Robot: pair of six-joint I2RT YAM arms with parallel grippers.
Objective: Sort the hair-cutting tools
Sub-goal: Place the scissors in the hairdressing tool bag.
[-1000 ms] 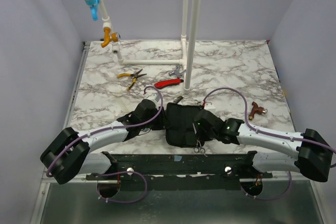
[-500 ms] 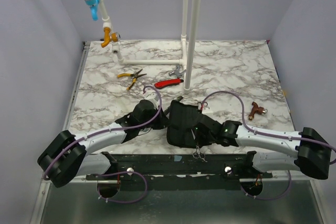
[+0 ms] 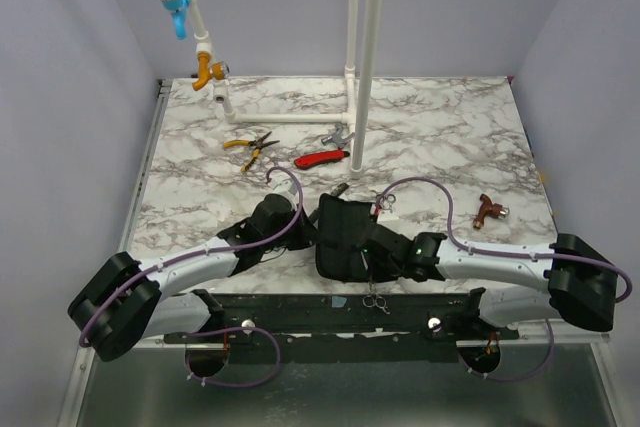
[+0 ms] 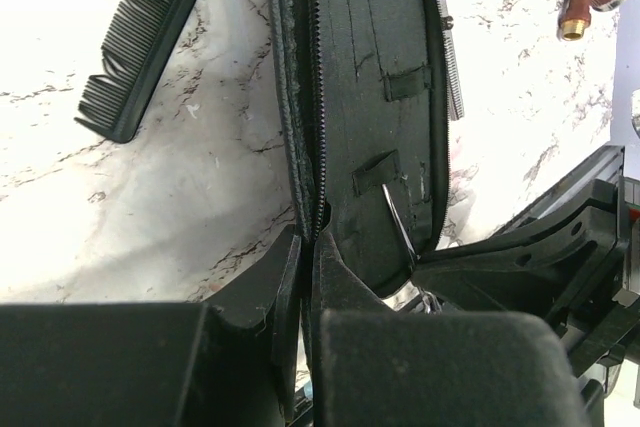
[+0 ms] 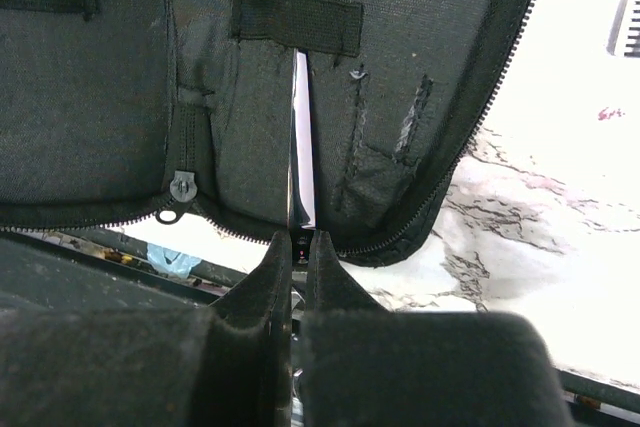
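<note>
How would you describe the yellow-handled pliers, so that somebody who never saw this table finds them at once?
Look at the white pipe frame standing at the far side of the marble table. In front of its low horizontal pipe, toward the left, lie the pliers. Only they have yellow handles; the red-handled tool lies to their right.

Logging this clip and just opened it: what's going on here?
The left gripper is clamped on the zipper edge of the open black case, pinning it. The right gripper grips the silver scissors, blades pushed under an elastic strap inside the case. The black comb lies on the marble table beside the case, not yet packed.
</note>
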